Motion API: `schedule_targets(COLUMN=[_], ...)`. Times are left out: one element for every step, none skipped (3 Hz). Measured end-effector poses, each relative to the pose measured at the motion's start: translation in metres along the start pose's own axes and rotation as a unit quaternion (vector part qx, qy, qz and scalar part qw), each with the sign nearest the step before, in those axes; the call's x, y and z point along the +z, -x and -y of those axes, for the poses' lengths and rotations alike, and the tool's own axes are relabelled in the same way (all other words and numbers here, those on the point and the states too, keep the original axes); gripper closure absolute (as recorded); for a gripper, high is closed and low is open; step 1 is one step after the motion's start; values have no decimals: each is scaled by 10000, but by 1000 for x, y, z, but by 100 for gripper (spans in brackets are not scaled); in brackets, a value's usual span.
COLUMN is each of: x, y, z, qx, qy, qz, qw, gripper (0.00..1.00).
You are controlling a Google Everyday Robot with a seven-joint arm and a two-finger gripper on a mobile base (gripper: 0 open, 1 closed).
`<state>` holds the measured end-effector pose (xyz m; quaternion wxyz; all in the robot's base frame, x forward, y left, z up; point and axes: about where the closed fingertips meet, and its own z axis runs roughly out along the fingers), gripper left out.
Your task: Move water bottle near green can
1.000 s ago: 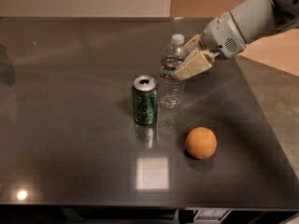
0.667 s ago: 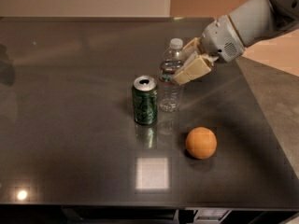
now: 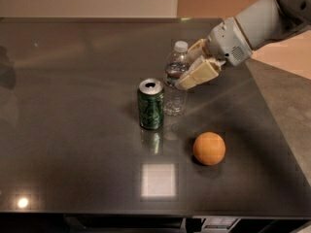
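The water bottle, clear and ribbed with a white cap, stands upright on the dark table. It is just right of the green can, almost touching it. The can is dark green with a silver top and is shorter than the bottle. My gripper reaches in from the right at the bottle's upper half. Its beige fingers lie on either side of the bottle, one in front and one behind, open around it.
An orange lies on the table to the front right of the bottle and can. The table's right edge runs diagonally under my arm. A bright light reflection shows near the front edge.
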<state>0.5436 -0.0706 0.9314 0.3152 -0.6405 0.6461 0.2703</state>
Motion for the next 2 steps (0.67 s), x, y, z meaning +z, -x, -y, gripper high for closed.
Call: schedule_targets(x=[2,2], y=[1,1], z=[0,0], qx=[-9,-10], qy=[13,13], qz=[4,4], qw=[10000,10000], gripper=[0,0])
